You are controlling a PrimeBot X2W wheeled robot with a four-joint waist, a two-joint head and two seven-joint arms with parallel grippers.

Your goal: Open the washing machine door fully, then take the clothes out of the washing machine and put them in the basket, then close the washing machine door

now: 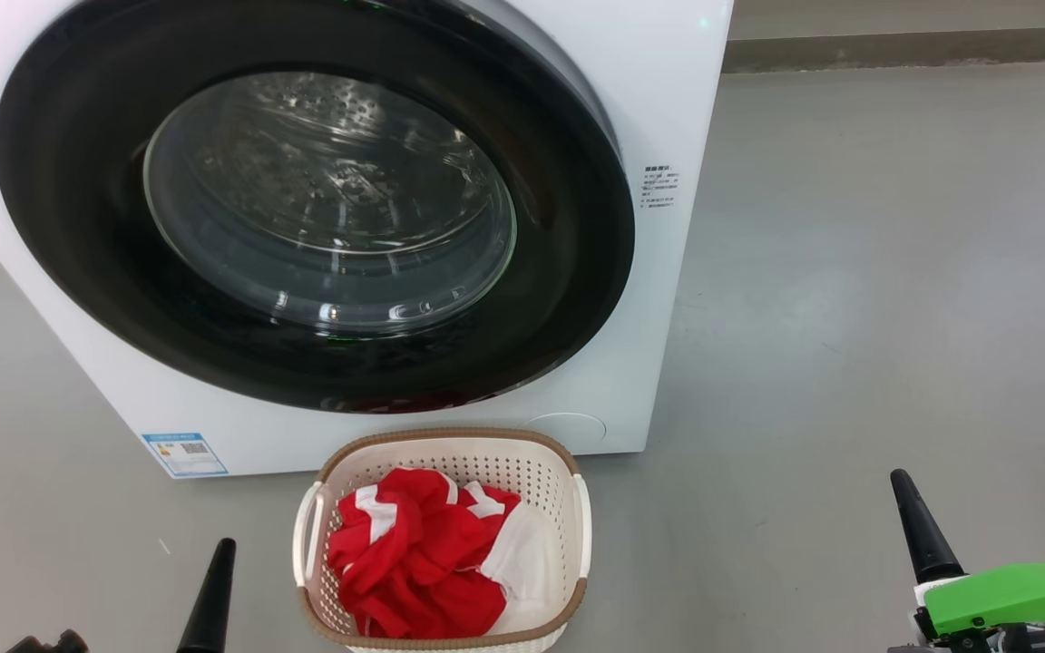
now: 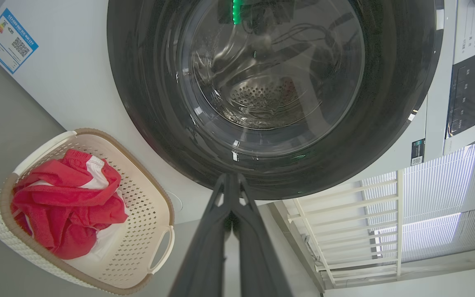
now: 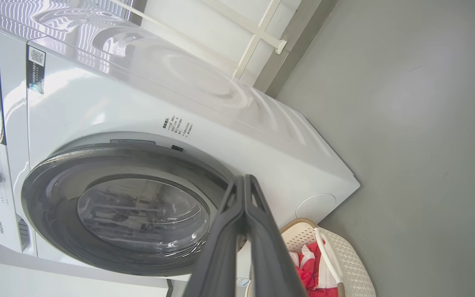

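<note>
Both pinched closed, empty: left pincer (image 2: 231,178) and right pincer (image 3: 244,180) sit low either side of the small cream-white perforated plastic basket (image 1: 450,433), which holds the bright red-and-white fabric clothes (image 1: 414,553) just before the big white boxy washing machine (image 1: 668,109). Its large round black-rimmed glass door (image 1: 305,354) looks shut, latch unconfirmed: uncaught, it could swing open; an arm sweep could tip the basket. Count: two pincers, one basket, machine, door, clothes heap.

The clothes (image 1: 427,558) lie in the basket (image 1: 450,442) before the washing machine (image 1: 659,118).
</note>
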